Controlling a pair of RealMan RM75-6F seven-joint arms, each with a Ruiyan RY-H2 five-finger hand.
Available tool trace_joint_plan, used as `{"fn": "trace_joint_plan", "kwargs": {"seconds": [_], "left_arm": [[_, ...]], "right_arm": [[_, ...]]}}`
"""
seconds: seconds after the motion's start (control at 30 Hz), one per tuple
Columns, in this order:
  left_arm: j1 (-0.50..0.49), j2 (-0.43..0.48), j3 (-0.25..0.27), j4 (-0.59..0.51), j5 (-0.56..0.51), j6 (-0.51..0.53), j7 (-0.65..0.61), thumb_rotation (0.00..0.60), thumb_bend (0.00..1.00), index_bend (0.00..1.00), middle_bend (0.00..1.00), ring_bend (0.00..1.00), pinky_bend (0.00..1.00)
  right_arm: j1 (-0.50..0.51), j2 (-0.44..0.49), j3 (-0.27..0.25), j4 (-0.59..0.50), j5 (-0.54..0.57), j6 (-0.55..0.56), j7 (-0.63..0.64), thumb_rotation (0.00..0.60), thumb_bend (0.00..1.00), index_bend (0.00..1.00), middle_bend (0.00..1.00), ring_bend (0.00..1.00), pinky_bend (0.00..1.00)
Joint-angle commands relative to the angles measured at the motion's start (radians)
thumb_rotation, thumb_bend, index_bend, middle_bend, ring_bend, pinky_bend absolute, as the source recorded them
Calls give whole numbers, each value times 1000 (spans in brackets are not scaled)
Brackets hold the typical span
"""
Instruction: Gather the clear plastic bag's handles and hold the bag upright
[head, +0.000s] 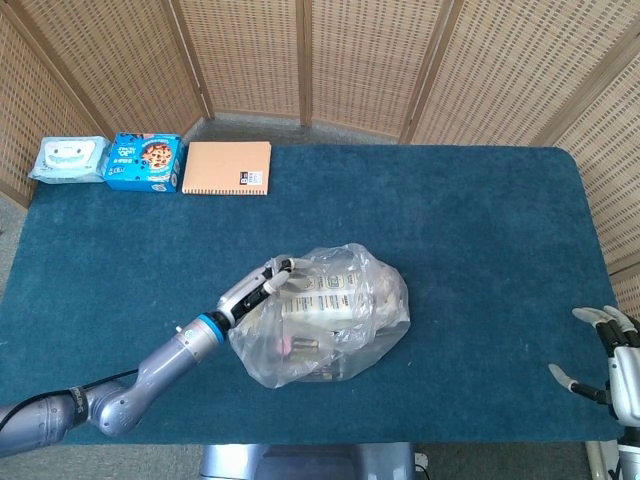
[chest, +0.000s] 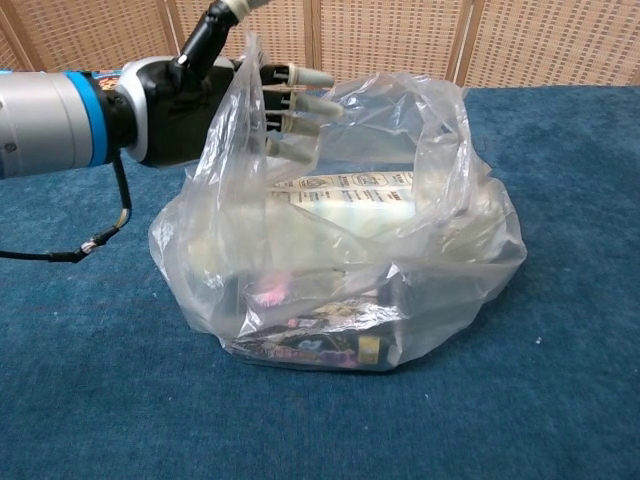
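The left hand (chest: 235, 90) reaches in from the side, fingers (chest: 300, 103) spread out and poking past the near handle (chest: 232, 120) of the clear plastic bag (chest: 340, 240). The bag sits just under the hand on the blue table (chest: 90, 380), with packets (chest: 345, 200) inside below the fingers.

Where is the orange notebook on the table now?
In the head view, the orange notebook lies at the table's far left edge, just right of the blue box, far behind the clear plastic bag.
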Motion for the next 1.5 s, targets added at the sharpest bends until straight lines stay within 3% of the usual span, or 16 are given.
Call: {"fn": "trace_joint_plan", "kwargs": {"seconds": [0.03,0.17,0.3,0.53,0.7,0.83,1.07,1.3,1.5], "left_arm": [[11,-40,-70,15,3,-35,-165,0,178,150,208,172,251],[43,-79,-141,39,23,-102,-406,0,184,156,240,216,305],[84,-106,-188,58,121,-152,-608,0,186,183,255,246,359],[144,-62,-191,60,335,-168,-895,0,187,212,265,263,394],[154,0,-139,58,506,-69,-1168,0,186,212,273,288,437],[114,59,-43,96,652,43,-1453,0,187,212,279,301,462],[30,87,115,266,825,326,-1761,0,191,254,324,368,525],[-45,56,192,389,850,559,-1952,0,193,282,401,477,621],[-105,75,233,380,832,596,-1940,0,193,285,402,486,630]], "right_arm": [[-4,2,1,1,4,4,2,548,179,230,254,137,107],[-8,8,6,0,7,9,5,546,180,229,254,137,107],[-9,12,6,-4,4,11,5,545,180,229,254,137,107],[-8,16,9,-11,3,8,1,547,180,229,255,137,107],[-2,13,11,-13,0,0,-2,545,180,229,254,137,107],[3,10,10,-14,-5,-8,-4,545,180,229,254,137,107],[12,11,12,-14,-8,-20,-6,543,181,229,254,137,107],[39,11,17,-4,-16,-57,-1,548,180,229,254,137,107],[79,13,34,26,-26,-95,27,545,181,229,255,137,107]]}}
